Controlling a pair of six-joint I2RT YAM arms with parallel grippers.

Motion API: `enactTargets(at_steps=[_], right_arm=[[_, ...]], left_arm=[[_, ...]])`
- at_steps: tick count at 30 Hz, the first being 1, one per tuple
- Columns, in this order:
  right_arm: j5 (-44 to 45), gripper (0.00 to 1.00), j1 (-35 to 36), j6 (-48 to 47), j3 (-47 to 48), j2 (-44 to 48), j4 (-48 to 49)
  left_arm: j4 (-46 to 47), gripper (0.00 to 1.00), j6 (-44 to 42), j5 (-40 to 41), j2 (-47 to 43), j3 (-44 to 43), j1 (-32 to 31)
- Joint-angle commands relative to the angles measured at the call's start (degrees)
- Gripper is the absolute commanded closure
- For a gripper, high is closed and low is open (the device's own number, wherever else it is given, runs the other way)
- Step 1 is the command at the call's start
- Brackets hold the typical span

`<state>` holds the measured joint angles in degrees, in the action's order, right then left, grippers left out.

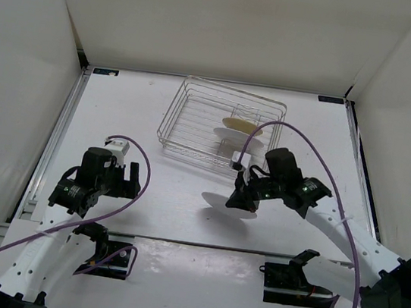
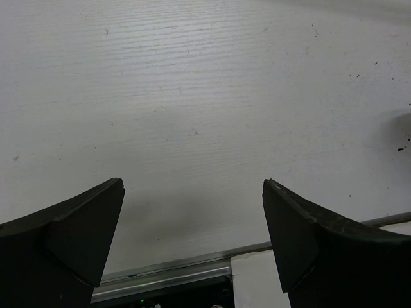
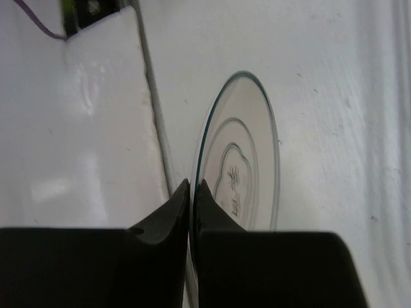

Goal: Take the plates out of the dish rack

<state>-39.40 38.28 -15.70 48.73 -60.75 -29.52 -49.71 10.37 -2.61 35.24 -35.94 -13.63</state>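
Observation:
The silver wire dish rack (image 1: 195, 118) stands at the back middle of the table. In it lean a tan plate (image 1: 242, 125) and, just in front of it, a white plate (image 1: 236, 137). A third plate, white with a ringed rim (image 1: 229, 205), is outside the rack, in front of it. My right gripper (image 1: 244, 198) is shut on its rim. In the right wrist view the two fingertips (image 3: 192, 186) pinch the plate's edge (image 3: 247, 154), with its marked underside showing. My left gripper (image 1: 131, 178) rests at the left, open and empty (image 2: 192, 186) over bare table.
White walls enclose the table on three sides. A metal rail (image 2: 167, 273) runs along the near table edge by the arm bases. Purple cables (image 1: 309, 149) loop from both wrists.

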Motion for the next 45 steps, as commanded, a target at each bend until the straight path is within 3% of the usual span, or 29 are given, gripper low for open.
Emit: enactTargets(at_steps=[1, 8, 16, 22, 45], right_arm=[[6.3, 1.0, 1.4, 4.4, -4.3, 1.2, 9.9], [15.3, 1.0, 5.0, 5.3, -10.8, 0.1, 16.2], [13.1, 0.99, 8.6, 8.4, -14.1, -6.0, 19.1], [12.2, 0.86, 10.1, 8.5, -15.2, -9.4, 16.9], [16.8, 0.86, 14.8, 14.5, -15.9, -25.3, 14.2]], left_arm=[[0.6, 0.0, -0.1, 0.0, 0.1, -1.1, -0.1], [0.4, 0.0, -0.1, -0.2, 0.4, -0.9, -0.2], [0.5, 0.0, -0.1, 0.2, 0.3, -1.1, -0.2], [0.5, 0.0, 0.0, 0.2, 0.2, -1.0, -0.1], [0.4, 0.0, 0.2, 0.2, -0.6, -0.9, -0.1]])
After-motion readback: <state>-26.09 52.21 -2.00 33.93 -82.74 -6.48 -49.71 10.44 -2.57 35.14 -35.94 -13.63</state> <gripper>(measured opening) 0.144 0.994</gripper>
